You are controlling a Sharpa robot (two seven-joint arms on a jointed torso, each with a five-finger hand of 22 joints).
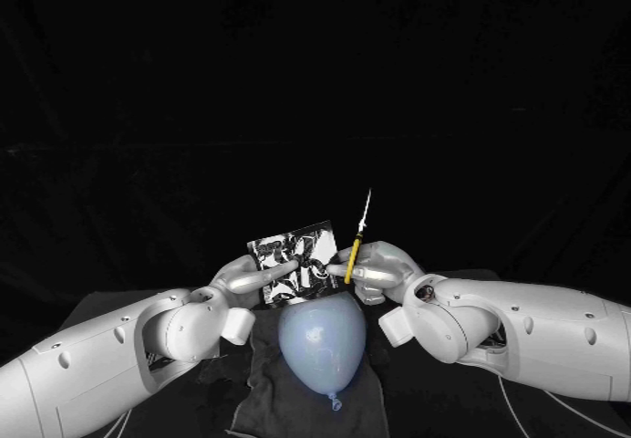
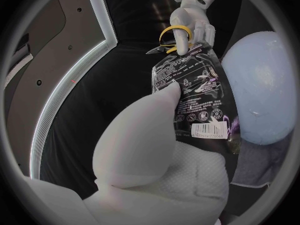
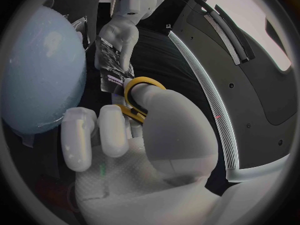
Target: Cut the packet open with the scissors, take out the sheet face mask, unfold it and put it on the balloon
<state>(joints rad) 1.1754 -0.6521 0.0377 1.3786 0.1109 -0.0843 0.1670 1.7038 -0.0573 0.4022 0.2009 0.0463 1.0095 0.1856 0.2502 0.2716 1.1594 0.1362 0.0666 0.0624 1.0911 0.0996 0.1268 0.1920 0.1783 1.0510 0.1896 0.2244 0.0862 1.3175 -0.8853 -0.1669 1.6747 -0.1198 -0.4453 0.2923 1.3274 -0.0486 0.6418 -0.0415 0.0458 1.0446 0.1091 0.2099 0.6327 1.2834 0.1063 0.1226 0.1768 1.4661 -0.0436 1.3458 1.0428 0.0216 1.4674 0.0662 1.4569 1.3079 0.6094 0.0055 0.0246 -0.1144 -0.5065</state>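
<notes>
My left hand holds the black-and-white patterned packet upright above the pale blue balloon; in the left wrist view the packet is pinched against my fingers. My right hand grips the yellow-handled scissors, blades pointing up, right beside the packet's edge. In the right wrist view the yellow handle loop sits around a finger, with the packet and my left hand just beyond. The left wrist view shows the scissors at the packet's top, in my right hand.
The balloon lies on a dark grey cloth on the black table, knot toward me. Both white forearms flank the balloon closely.
</notes>
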